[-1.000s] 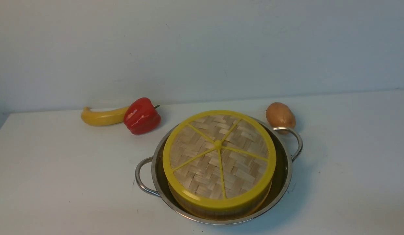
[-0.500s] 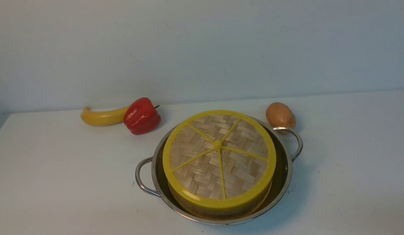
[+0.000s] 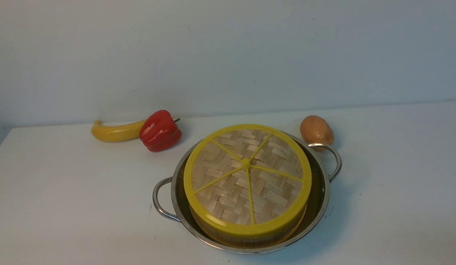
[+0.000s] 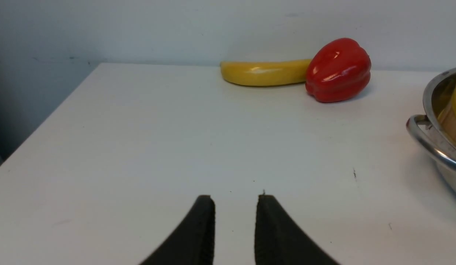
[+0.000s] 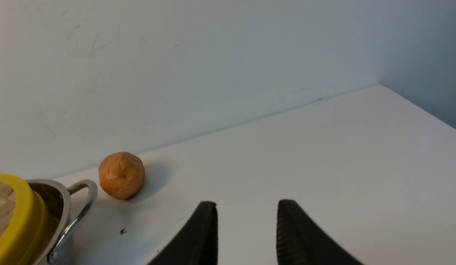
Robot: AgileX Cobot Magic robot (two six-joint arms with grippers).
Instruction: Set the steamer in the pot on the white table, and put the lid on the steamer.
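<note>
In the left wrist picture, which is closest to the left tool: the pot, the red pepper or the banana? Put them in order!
From the left tool:
1. The pot, off to one side, its handle nearest.
2. The red pepper, farther back, near the wall.
3. The banana, beside the pepper; nearly a tie, too close to call.

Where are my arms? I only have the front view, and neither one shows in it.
Observer: Left gripper hangs over bare white table, jaws apart and empty, the pot off to its side.
Operator: And the right one?
Observer: Right gripper is also over bare table, jaws apart, holding nothing.
Operator: Is the potato touching the pot handle? They overlap for me.
Observer: No. The right wrist view shows table between the potato and the handle.
</note>
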